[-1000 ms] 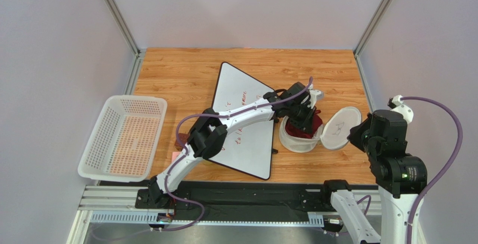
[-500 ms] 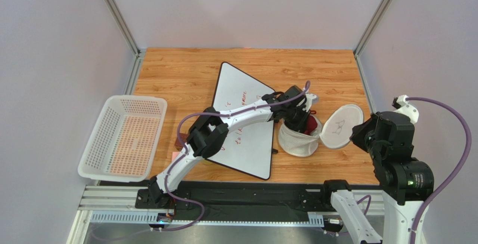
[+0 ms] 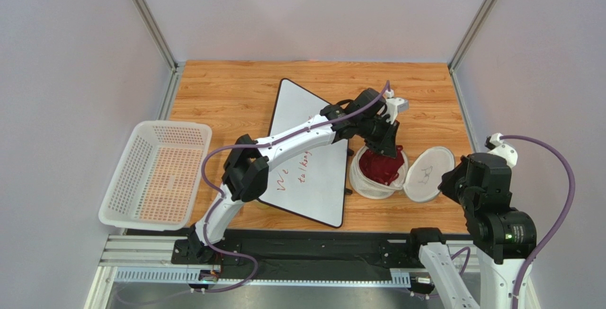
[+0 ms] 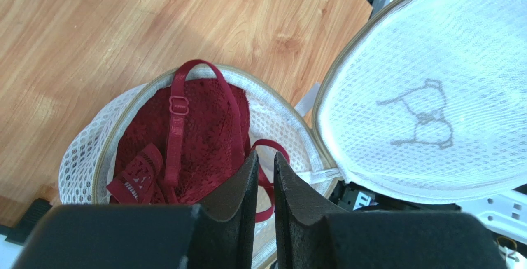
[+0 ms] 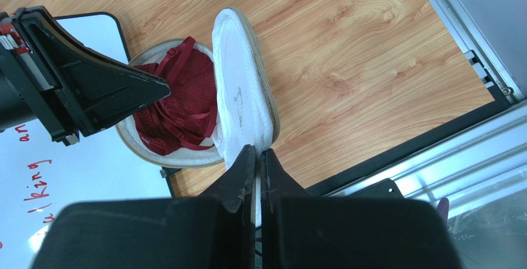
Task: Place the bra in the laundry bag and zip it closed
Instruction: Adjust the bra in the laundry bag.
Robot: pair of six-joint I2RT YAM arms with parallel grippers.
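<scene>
One maroon bra [image 4: 204, 133] lies bunched inside one round white mesh laundry bag [image 4: 86, 151], which sits mouth-up on the wooden worktop [image 3: 235, 89]. The bra shows no clear long axis.

One whiteboard [image 3: 313, 188] and one white basket [image 3: 135, 163] lie to the left.

The left arm stretches diagonally across the whiteboard. Its end effector [image 4: 265, 156] points down over the bag, fingers almost together with nothing visibly between them.

The right arm is folded near its base. Its end effector [image 5: 256, 150] is pinched on the edge of the lid [image 4: 427, 83], which tilts open to the right.
</scene>
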